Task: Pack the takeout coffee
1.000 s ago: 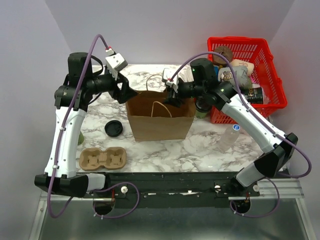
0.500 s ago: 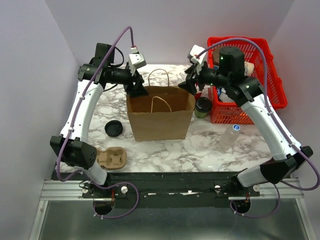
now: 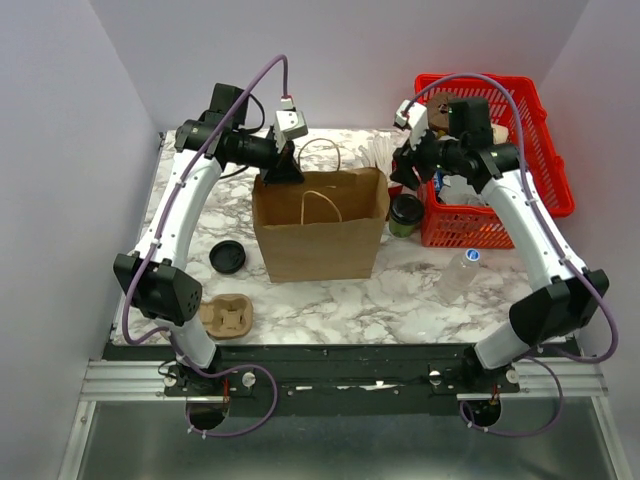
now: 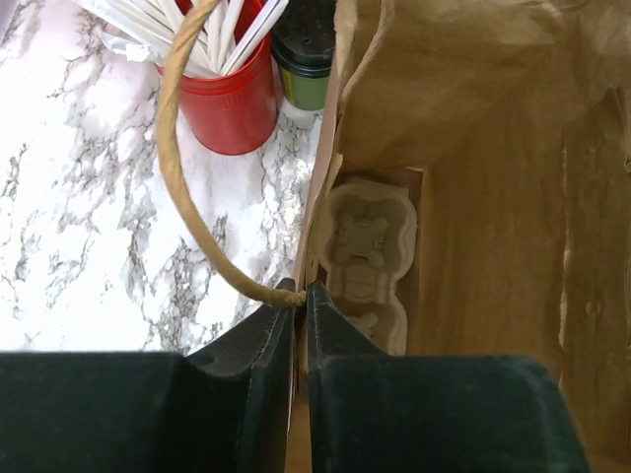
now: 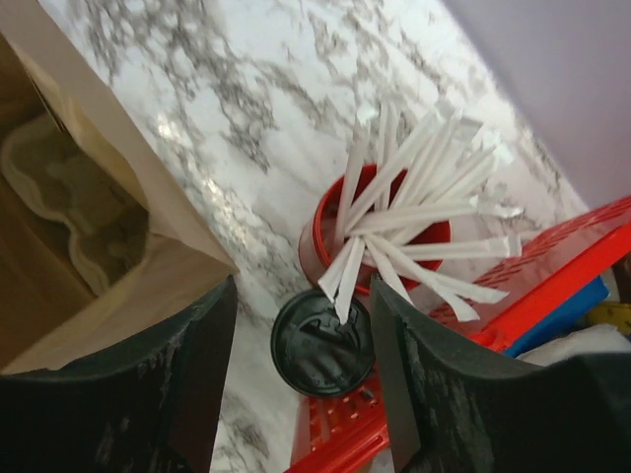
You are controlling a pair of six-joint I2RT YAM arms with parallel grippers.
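Observation:
The takeout coffee [image 3: 406,214], an olive-green cup with a black lid [image 5: 322,343], stands on the marble between the brown paper bag [image 3: 320,235] and the red basket. My right gripper [image 3: 408,172] hangs open above it, and in the right wrist view the lid lies between and below the open gripper [image 5: 304,288]. My left gripper [image 3: 285,170] is shut on the bag's back left rim, right where the rope handle [image 4: 187,187] joins, as the left wrist view shows it [image 4: 301,296]. A pale cup carrier [image 4: 367,258] lies inside the bag.
A red cup of white sticks [image 5: 380,222] stands right behind the coffee, its sticks leaning over the lid. The red basket [image 3: 545,140] of cups is at back right. A water bottle [image 3: 460,272], a loose black lid [image 3: 228,257] and a cardboard carrier [image 3: 222,315] lie nearer the front.
My left gripper has swung right to the bag's rim and closed on it. My right gripper has pulled back from over the bag to above the coffee.

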